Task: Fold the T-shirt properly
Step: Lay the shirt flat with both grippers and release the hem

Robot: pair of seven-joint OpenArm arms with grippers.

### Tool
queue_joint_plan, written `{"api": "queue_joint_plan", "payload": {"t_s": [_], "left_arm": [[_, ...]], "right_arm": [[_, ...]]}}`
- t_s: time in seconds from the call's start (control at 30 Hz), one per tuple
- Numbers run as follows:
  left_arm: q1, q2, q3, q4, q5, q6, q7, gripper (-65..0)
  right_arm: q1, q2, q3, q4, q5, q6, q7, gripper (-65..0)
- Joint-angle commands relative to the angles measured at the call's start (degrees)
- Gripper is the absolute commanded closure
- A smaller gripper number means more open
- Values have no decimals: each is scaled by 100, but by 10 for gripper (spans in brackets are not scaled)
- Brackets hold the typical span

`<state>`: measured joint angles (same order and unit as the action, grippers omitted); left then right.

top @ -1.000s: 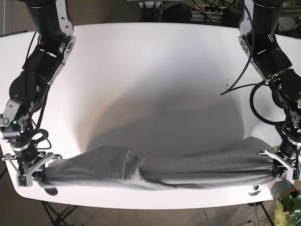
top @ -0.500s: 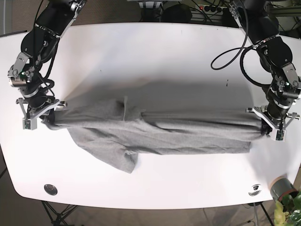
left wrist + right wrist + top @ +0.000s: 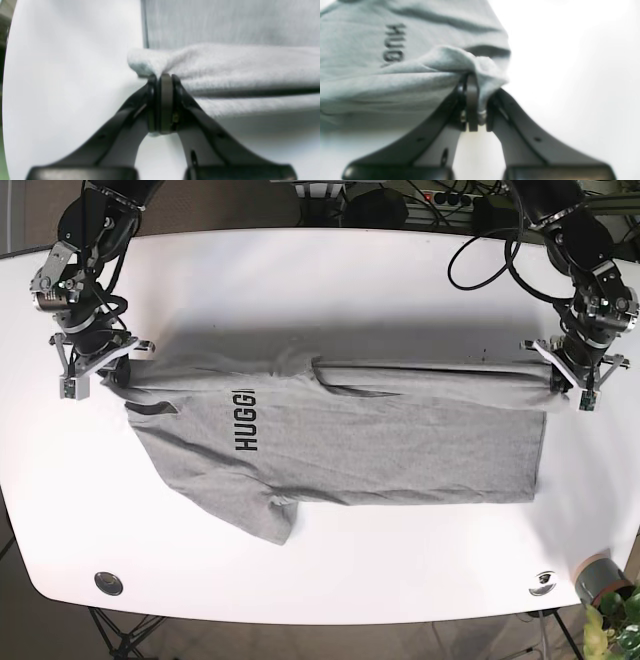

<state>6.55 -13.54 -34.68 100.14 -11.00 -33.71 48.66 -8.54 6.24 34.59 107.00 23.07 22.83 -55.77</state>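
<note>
The heather-grey T-shirt (image 3: 380,440) lies spread across the white table (image 3: 330,290), with black lettering (image 3: 245,420) facing up near its left end. My left gripper (image 3: 572,385) is shut on the shirt's right end, where the cloth (image 3: 200,65) bunches at its closed fingertips (image 3: 162,82). My right gripper (image 3: 98,375) is shut on the shirt's left end, pinching a fold of cloth (image 3: 450,62) beside the lettering (image 3: 393,42). One sleeve (image 3: 262,522) points toward the front edge. The stretched top edge (image 3: 420,370) is held a little above the table.
A round metal cap (image 3: 108,583) and a second one (image 3: 543,581) sit in the table near the front edge. A grey pot with a plant (image 3: 605,580) stands off the front right corner. Cables (image 3: 480,240) hang at the back right.
Both grippers have carried the shirt's edge from the front of the table toward the back. The shirt has unrolled and now lies partly on the table, with the lettering showing.
</note>
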Motion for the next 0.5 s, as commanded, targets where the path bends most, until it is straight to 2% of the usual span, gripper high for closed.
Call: {"api": "queue_joint_plan", "payload": {"t_s": [0.0,0.4,0.47], "left_arm": [[-17,-101,-53,101,-12,-35,-124,0],[554,-110,-343,109,6,-44,-106,0],[598,-110,-352,109,6,-44,-88,-22]], "right_arm": [[-39,13,27,126,1,-28,139,-21],[-777,-39,9,460,9,-19,139,-35],[-848,-92,9,478,9,-19,139,-35]]}}
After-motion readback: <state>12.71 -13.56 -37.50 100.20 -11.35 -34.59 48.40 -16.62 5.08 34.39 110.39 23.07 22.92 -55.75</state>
